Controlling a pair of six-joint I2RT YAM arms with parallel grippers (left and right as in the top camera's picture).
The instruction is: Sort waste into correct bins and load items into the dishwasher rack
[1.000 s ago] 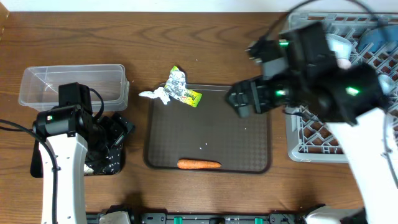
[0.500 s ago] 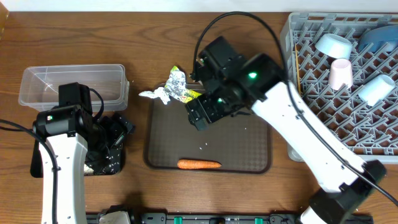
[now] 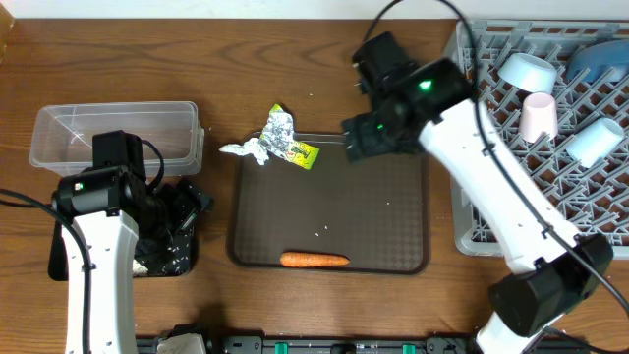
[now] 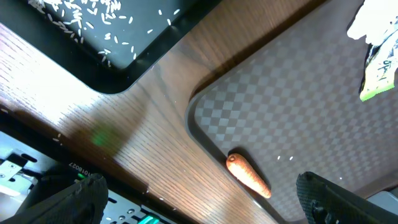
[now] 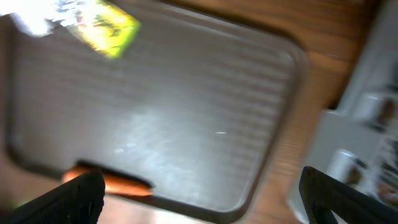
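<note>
The right pincer (image 3: 356, 141) and left pincer (image 3: 183, 212) both gape wide and empty, and since the yellow-green wrapper (image 3: 301, 152) just left of the right one lies against crumpled silver foil (image 3: 280, 127), a careless pinch may grab both and missort them.

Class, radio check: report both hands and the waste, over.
Left hand open, empty, at black tray. Right hand open, empty, above serving tray. Carrot, wrapper, foil, paper not binned. Nothing blocking.
</note>
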